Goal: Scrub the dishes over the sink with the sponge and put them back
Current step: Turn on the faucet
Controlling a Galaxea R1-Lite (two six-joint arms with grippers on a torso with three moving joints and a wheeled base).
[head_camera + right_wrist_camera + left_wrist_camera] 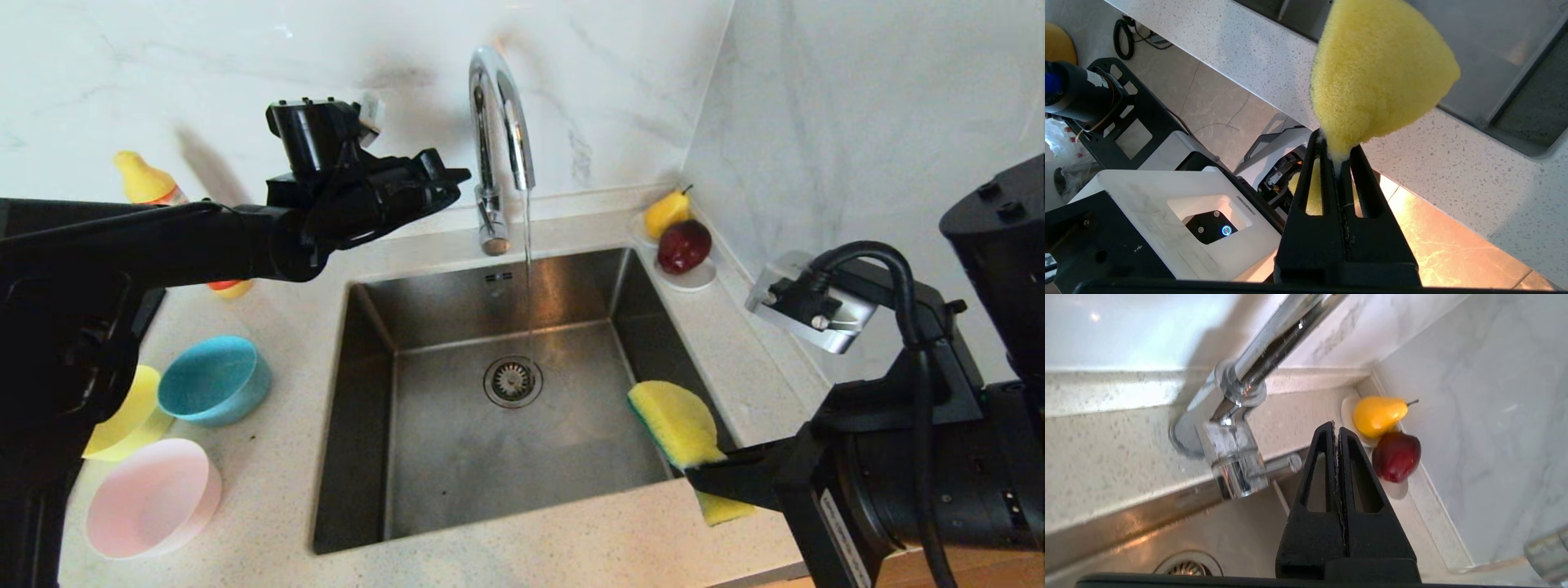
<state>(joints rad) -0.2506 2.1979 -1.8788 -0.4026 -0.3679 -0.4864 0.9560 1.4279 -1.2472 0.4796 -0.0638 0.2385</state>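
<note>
1. Preparation step, by my reading: water runs from the tap (500,122) into the sink (506,425), the sponge (678,425) is in hand, and no bowl has been picked up yet.
2. Right tool (1340,157): fingers pressed together on the squeezed middle of the sponge, which sticks out on both sides. The broad yellow fan sticks out beyond the fingertips, over the sink's near right corner where basin meets table (571,547).
3. Left tool (1336,428): fingers together, nothing between them. It is raised beside the tap, above the back edge of the sink; whether it touches the tap lever cannot be told.
4. Dishes: the blue bowl (214,380), yellow bowl (131,412) and pink bowl (153,496) stand on the table left of the sink, close together, all outside the basin. The left arm partly hides the yellow one.
5. Next move, as judged: the left tool must leave the tap, open, come down to one bowl and grip its rim, then carry it over the basin to meet the sponge.
6. Saucer with pear (667,211) and red fruit (684,245) sits at the far right corner; not part of the work.
</note>
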